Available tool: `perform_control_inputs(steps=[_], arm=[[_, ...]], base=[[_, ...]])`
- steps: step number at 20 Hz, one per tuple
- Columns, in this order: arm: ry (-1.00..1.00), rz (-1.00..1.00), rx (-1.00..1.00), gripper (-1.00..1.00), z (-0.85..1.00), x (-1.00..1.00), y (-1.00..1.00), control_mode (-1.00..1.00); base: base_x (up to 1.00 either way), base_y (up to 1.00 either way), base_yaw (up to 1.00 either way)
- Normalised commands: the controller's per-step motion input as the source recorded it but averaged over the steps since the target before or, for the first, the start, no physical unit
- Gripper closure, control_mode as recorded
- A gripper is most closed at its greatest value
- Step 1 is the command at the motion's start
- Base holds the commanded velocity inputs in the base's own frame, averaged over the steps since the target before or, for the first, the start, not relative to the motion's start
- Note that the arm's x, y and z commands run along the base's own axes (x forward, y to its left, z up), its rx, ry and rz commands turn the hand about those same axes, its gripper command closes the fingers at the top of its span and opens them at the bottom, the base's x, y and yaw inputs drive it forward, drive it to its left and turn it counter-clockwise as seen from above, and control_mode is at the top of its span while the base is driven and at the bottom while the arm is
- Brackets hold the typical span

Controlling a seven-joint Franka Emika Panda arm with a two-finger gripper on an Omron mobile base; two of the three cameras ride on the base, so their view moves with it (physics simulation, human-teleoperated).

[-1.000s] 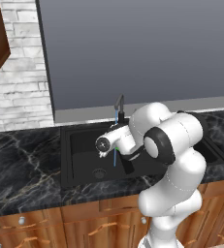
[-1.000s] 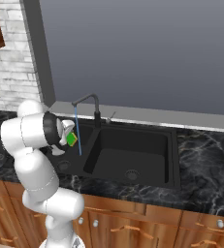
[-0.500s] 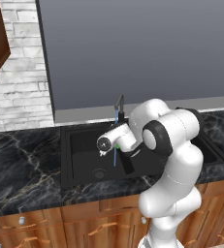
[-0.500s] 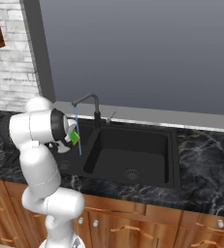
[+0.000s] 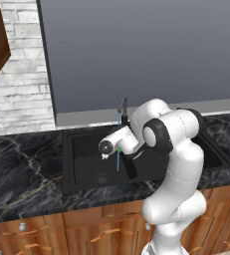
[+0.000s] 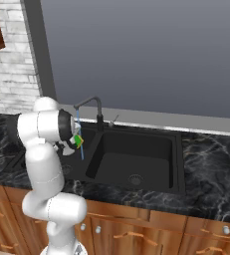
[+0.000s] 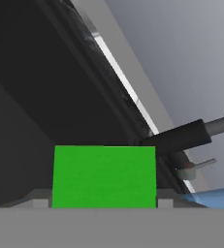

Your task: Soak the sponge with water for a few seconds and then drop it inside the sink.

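My gripper [image 6: 75, 142] is shut on the green sponge [image 6: 78, 141], holding it over the left basin of the black sink [image 6: 172, 172]. A thin light-blue stream of water [image 6: 81, 152] falls from the dark faucet [image 6: 92, 101] and passes right at the sponge. Whether it touches I cannot tell. In the left base view my forearm hides most of the gripper [image 5: 117, 149]. A sliver of the sponge [image 5: 120, 148] shows, with the water [image 5: 118, 162] running below it. The hand view has the sponge [image 7: 104, 177] between the jaws, the faucet [image 7: 181, 138] beyond it and water [image 7: 215, 197] at its lower right.
Black marble counter [image 5: 22, 164] runs on both sides of the sink, with wooden cabinets [image 6: 136, 234] under it. A grey panel [image 6: 151, 55] stands behind the faucet. There is a white brick wall [image 5: 22, 74] on the left. The right basin [image 6: 136, 154] holds nothing but its drain.
My arm's upper links have swung round a little. The sponge has stayed at the stream, shifting only slightly, and the grip on it has not changed.
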Motion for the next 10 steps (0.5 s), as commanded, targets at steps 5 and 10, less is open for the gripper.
perform_control_inputs(steps=[5, 10], arm=[[0.0, 0.0, 0.0, 1.0, -0.21, 0.23, 0.03, -1.0], [-0.02, 0.0, 0.0, 1.0, -0.26, 0.29, 0.03, -1.0]], base=[[0.0, 0.0, 0.0], [0.0, 0.0, 0.0]])
